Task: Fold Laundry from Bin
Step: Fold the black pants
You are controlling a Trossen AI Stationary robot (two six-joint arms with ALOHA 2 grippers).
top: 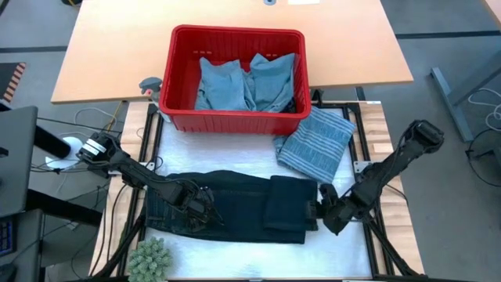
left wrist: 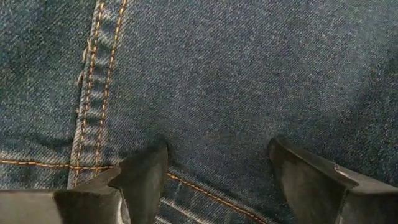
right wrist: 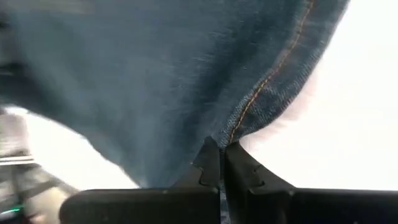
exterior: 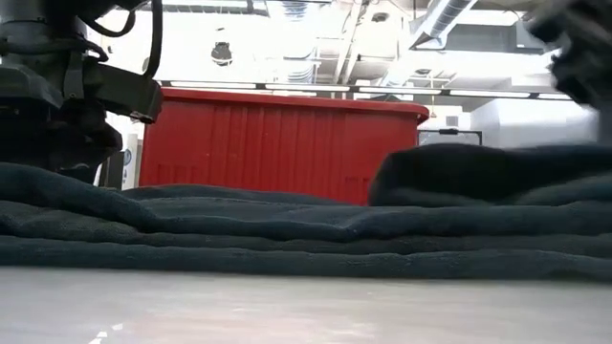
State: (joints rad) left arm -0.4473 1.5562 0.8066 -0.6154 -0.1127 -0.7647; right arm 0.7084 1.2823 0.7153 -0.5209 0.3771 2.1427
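Note:
Dark blue jeans (top: 235,205) lie spread across the table's near half, with one end folded over (top: 286,205). My left gripper (top: 205,210) stands open over their left part, pointing steeply down. My right gripper (top: 317,205) is shut on the jeans' right end. In the low view that end humps up (exterior: 478,172). The red bin (top: 235,33) stands at the far side with light blue garments (top: 246,82) in it. A grey-blue striped cloth (top: 317,142) lies by the bin's right near corner. My left gripper's spread fingertips (left wrist: 146,180) rest on the flat denim beside an orange-stitched seam (left wrist: 93,93), coming from above; nothing lies between them but the cloth's surface. My right gripper pinches an orange-stitched hem edge (right wrist: 233,134) of the jeans between its two fingertips, slanting down from the table's right side. The cloth is raised at the hold, and the rest lies on the table.
A green fuzzy ball-like thing (top: 150,257) sits at the near left corner. The white work surface (top: 235,262) shows bare in front of the jeans. A wooden tabletop (top: 352,47) stretches behind and beside the bin.

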